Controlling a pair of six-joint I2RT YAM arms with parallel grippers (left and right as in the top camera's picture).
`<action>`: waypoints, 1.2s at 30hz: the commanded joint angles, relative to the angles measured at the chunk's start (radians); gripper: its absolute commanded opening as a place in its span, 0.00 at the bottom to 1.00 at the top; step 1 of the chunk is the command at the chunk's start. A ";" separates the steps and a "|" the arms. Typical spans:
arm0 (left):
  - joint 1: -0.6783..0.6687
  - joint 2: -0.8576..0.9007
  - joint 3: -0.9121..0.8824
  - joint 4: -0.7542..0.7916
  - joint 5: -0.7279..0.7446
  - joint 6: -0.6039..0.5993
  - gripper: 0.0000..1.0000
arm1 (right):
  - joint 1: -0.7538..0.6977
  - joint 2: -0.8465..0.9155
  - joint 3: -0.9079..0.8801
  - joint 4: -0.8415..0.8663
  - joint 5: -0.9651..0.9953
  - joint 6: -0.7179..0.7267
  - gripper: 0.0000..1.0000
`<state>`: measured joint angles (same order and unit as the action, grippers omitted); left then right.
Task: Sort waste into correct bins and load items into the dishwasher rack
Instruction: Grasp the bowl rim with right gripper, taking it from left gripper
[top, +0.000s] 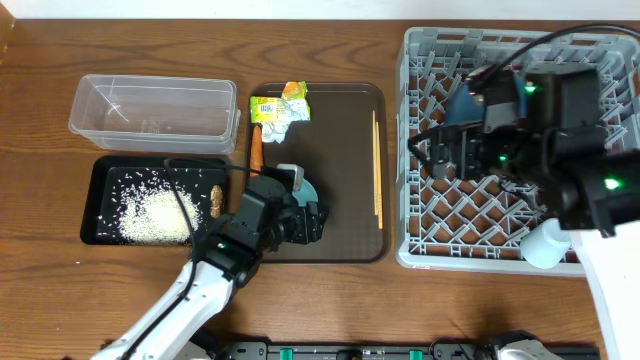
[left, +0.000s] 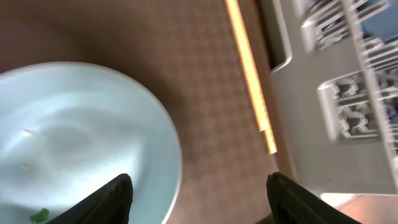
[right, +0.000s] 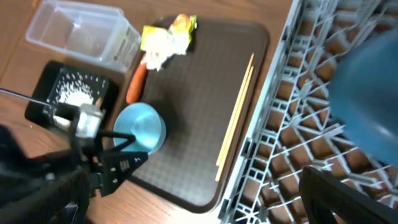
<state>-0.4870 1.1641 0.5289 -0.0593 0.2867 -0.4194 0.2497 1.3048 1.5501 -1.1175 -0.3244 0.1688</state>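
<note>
Presently holds the left jaws spread over the serving tray (top: 340, 130), with one finger (left: 115, 199) at the rim of the light blue cup (left: 74, 137). Holds the right jaws wide open, beside the dark blue bowl (right: 367, 93) over the dishwasher rack (top: 415, 100). Shows print on the wrapper (top: 282, 105) too small to read. Finds chopsticks (top: 377, 165) lying on that tray, rice (top: 155, 215) in the black tray (top: 100, 165).

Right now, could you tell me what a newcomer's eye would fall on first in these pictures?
The big grey rack fills the right side, with a dark blue bowl over its lattice. At left, a heap of white rice stands out in the black tray. In the middle, the open left gripper hovers at a light blue cup on the brown tray.
</note>
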 joint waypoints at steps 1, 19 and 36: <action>-0.002 -0.060 0.074 -0.062 -0.020 0.056 0.70 | 0.045 0.069 0.000 0.000 0.043 0.052 0.95; 0.005 -0.336 0.306 -0.751 -0.475 0.093 0.70 | 0.362 0.563 0.000 0.198 0.115 0.149 0.58; 0.230 -0.473 0.386 -0.891 -0.350 0.053 0.70 | 0.505 0.833 0.000 0.302 0.224 0.231 0.12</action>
<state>-0.2687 0.6880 0.8940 -0.9424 -0.0978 -0.3626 0.7544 2.1330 1.5490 -0.8238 -0.1349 0.3805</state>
